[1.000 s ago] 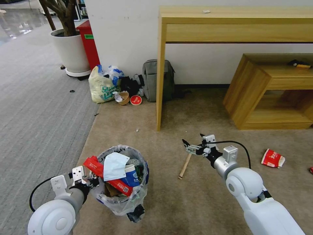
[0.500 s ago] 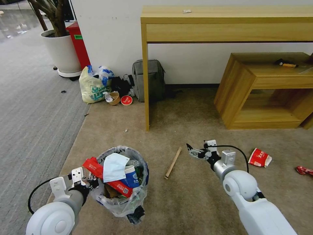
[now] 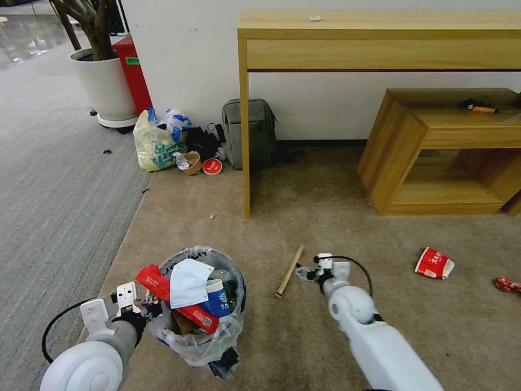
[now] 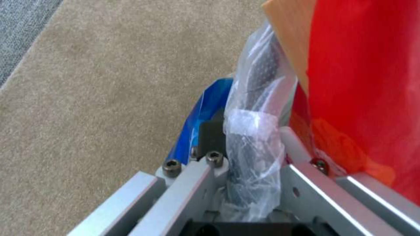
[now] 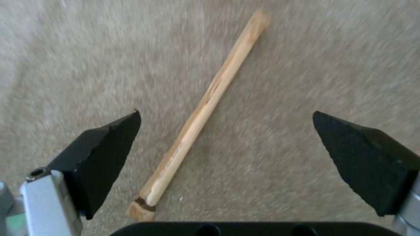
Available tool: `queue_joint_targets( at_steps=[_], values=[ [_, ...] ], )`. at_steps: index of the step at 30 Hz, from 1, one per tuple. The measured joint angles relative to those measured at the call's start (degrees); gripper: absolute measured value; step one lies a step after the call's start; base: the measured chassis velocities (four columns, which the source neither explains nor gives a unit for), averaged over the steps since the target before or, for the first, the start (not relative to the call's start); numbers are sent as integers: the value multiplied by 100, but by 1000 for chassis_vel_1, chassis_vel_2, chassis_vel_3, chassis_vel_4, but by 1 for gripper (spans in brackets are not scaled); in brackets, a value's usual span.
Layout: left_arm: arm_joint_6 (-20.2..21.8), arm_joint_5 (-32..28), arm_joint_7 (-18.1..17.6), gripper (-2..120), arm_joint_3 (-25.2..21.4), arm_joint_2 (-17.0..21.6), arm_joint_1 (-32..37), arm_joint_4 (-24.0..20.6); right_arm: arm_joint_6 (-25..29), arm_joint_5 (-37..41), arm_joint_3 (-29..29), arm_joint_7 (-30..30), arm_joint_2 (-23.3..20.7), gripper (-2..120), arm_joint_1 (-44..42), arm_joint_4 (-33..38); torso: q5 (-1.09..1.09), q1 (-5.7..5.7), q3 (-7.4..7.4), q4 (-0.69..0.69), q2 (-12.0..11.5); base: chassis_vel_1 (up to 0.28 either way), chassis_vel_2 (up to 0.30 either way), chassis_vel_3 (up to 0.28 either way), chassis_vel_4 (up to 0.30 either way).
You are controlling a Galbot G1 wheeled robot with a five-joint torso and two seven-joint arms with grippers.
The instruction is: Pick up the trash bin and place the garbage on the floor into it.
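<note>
The trash bin, dark with a clear printed liner, hangs at lower left, stuffed with red wrappers, a white mask and a blue-white cup. My left gripper is shut on its rim; in the left wrist view the gripper pinches the rim and liner. A wooden stick lies on the beige floor. My right gripper hovers low just right of it, open. In the right wrist view the stick lies between the spread black fingers. A red-white carton and a red wrapper lie to the right.
A tall wooden desk's leg stands just beyond the stick; a low wooden shelf is at right. Against the wall are a grey backpack, a yellowish tied bag, a paper bowl, a plant pot and a red box. Grey ribbed carpet lies left.
My right gripper has dropped lower and moved left, close beside the stick. The head camera shifted a little. The left gripper keeps its hold on the bin.
</note>
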Motion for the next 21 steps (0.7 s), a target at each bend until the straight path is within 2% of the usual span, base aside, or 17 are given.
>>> queue_joint_targets(
  at_steps=[7,17,21],
  values=[
    [0,20,-1,0,-1,-23,-28,91,-142,169,-250,273,221,100,369,-745,0,0,0,-1,0,0,0,0,0],
    [0,30,0,0,14,-18,-52,164,-187,477,-452,506,402,100,827,-1293,0,0,0,-1,0,0,0,0,0],
    [0,44,2,0,22,-22,-48,172,-191,701,-545,722,513,92,1055,-1570,0,0,0,-1,0,0,0,0,0]
  ],
)
